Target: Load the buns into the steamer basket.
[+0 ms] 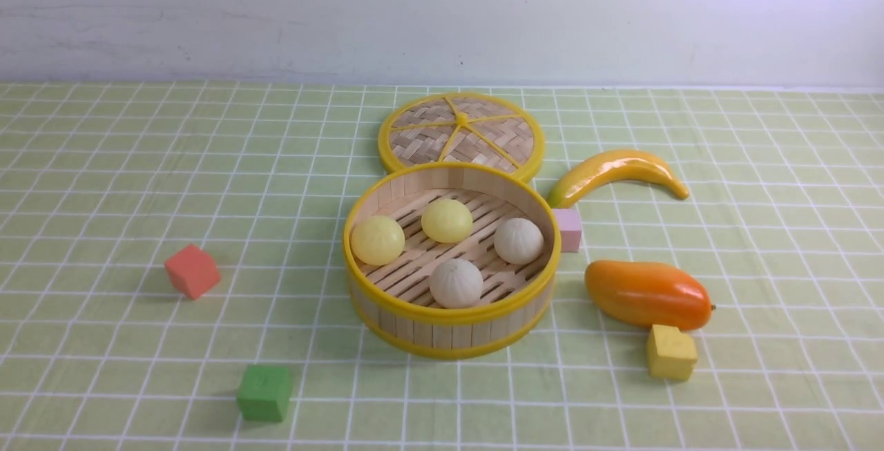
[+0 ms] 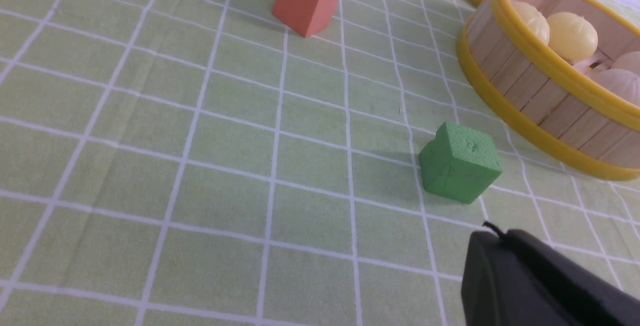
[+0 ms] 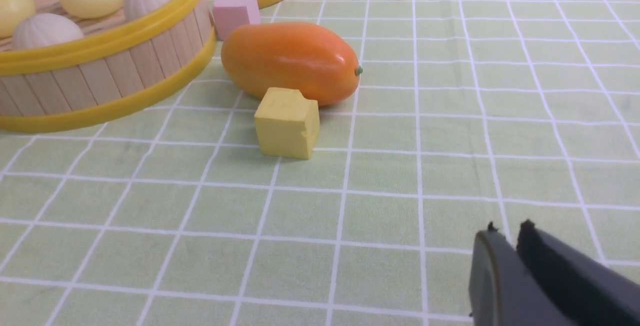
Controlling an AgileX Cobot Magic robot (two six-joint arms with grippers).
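The steamer basket point(image 1: 449, 330) stands at the table's middle. Inside it lie two pale yellow buns point(image 1: 378, 240) point(image 1: 447, 220) and two off-white buns point(image 1: 519, 240) point(image 1: 456, 283). The basket point(image 2: 520, 91) and some buns point(image 2: 571, 35) also show in the left wrist view, and in the right wrist view point(image 3: 100, 71). Neither gripper shows in the front view. My left gripper point(image 2: 492, 236) is shut and empty, low over the cloth near the green cube. My right gripper point(image 3: 506, 231) is shut and empty, low over the cloth, well apart from the yellow cube.
The woven lid point(image 1: 460, 135) lies behind the basket. A banana point(image 1: 617, 171), pink cube point(image 1: 568, 229), orange mango point(image 1: 647, 293) and yellow cube point(image 1: 670, 352) are to the right. A red cube point(image 1: 192, 271) and green cube point(image 1: 264, 392) are to the left.
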